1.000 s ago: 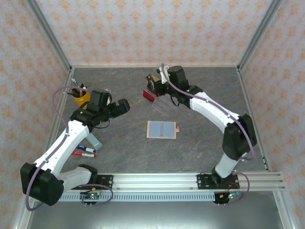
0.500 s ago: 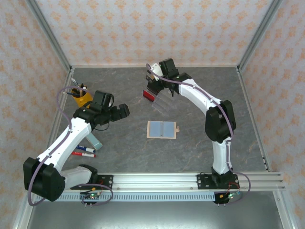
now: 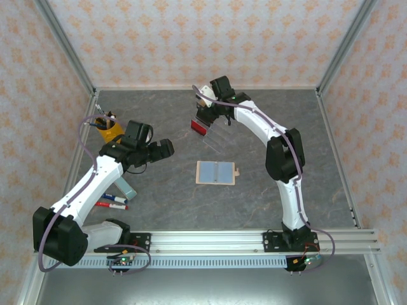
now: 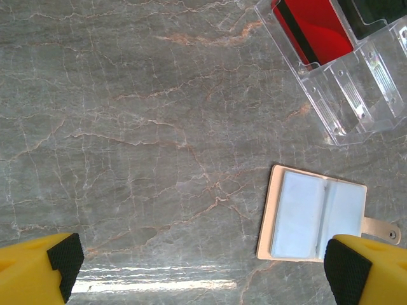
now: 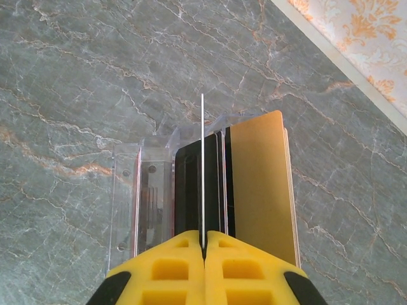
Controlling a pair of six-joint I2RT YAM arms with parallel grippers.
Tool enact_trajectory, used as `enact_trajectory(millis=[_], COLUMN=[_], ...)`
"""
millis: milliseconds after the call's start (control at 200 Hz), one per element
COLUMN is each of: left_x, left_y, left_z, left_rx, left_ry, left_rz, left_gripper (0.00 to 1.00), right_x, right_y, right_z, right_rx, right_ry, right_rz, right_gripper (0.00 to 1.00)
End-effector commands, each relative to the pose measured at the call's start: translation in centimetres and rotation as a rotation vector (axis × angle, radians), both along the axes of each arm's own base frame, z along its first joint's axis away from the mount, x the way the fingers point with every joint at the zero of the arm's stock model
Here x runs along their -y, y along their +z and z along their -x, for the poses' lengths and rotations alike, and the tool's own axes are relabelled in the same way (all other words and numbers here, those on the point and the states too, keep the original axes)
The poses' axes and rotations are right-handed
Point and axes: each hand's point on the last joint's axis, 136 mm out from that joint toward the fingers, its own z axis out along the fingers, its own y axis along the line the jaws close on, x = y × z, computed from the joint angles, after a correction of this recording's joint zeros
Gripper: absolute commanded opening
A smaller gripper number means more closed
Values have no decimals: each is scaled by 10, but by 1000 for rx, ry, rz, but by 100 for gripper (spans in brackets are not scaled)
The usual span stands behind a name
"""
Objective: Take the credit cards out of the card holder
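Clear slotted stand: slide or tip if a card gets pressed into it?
Probably slides: the stand looks like light clear plastic, loose on the smooth table. Tipping seems less likely: broad base, with the red card and others weighting it. It looks rigid, so an off-line push from the held card in the right gripper would likely shift it whole.

Both the left arm (image 3: pixel 89 187) and the right arm (image 3: pixel 254 124) have white shells and black joints, each trailed by a lilac cable (image 3: pixel 81 130). The left gripper (image 4: pixel 206 267) has yellow fingers (image 4: pixel 32 273) with black ribbed pads (image 4: pixel 65 255). The right gripper (image 5: pixel 203 249) has yellow fingers with moulded recesses.
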Motion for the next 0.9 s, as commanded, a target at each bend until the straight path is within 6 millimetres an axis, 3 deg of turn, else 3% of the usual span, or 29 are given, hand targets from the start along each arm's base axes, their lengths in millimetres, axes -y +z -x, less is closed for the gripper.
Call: enact_trajectory(millis=[0,180,465,731,896], left_x=[-2,-1,3,5,6], left_y=[6,5,1,2,2], left_z=[-3,-3,-3,-4,-4], left_rx=[18,20,3,2,-1], left_ry=[-8,-12,-23,-29,-31], left_rz=[-3,0,15,22,27], left_gripper=[100,100,100,100,100], right_x=[6,9,12,16,18], right_y=[-9,-19,-12,7,30], right_z=[-5,-9,-8,-9,-4], right_rx=[-15,-25,-23,4,21], right_ry=[-3,-6,-15,-49,-88], right_rz=[55,100,111,98,43], right_gripper=[2,6,13,16,22])
